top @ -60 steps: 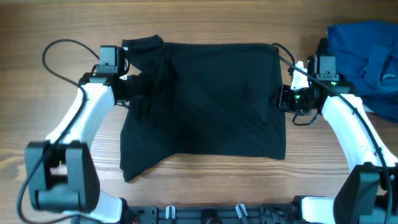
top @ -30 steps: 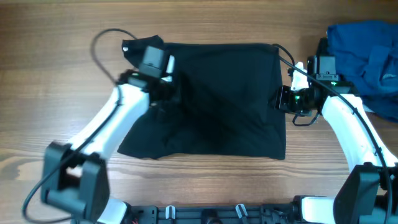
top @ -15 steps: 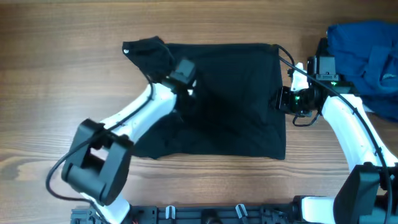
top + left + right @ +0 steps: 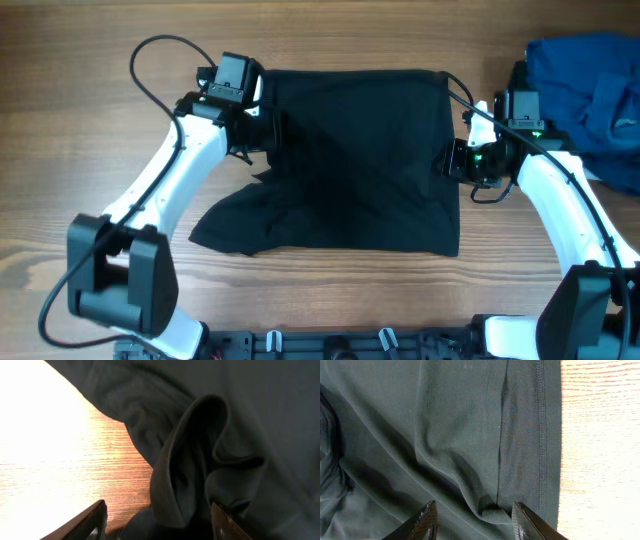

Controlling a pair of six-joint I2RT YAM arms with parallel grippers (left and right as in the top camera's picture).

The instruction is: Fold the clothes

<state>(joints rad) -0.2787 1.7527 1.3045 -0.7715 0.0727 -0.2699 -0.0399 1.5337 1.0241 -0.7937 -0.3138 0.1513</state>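
A black garment (image 4: 360, 160) lies spread across the middle of a wooden bench (image 4: 100, 200). Its top, right and bottom edges are roughly straight. Its left side is rumpled, and the lower left corner runs out to a loose point on the wood.

The left claw (image 4: 159, 510) sits at the garment's upper left corner. In the left wrist view its fingers (image 4: 92, 521) stand wide apart. A raised, curling fold of black fabric stands up between them, closer to one finger than the other, and it is not clamped. Bare wood, brightly lit, shows beside the fold.

The right claw (image 4: 473, 507) sits at the middle of the garment's right edge. In the right wrist view its two fingers (image 4: 532, 522) stand partly apart over the fabric. A narrow crease runs up from between them without filling the gap. The stitched hem (image 4: 540, 435) runs straight along the fabric's edge, with wood just beyond it.

The white left arm (image 4: 170, 180) reaches in from the lower left, with a black cable (image 4: 150, 60) looping above it. The white right arm (image 4: 560, 200) reaches in from the lower right.

A bright blue garment (image 4: 585, 90) lies crumpled in the far right corner of the bench, apart from the black one.
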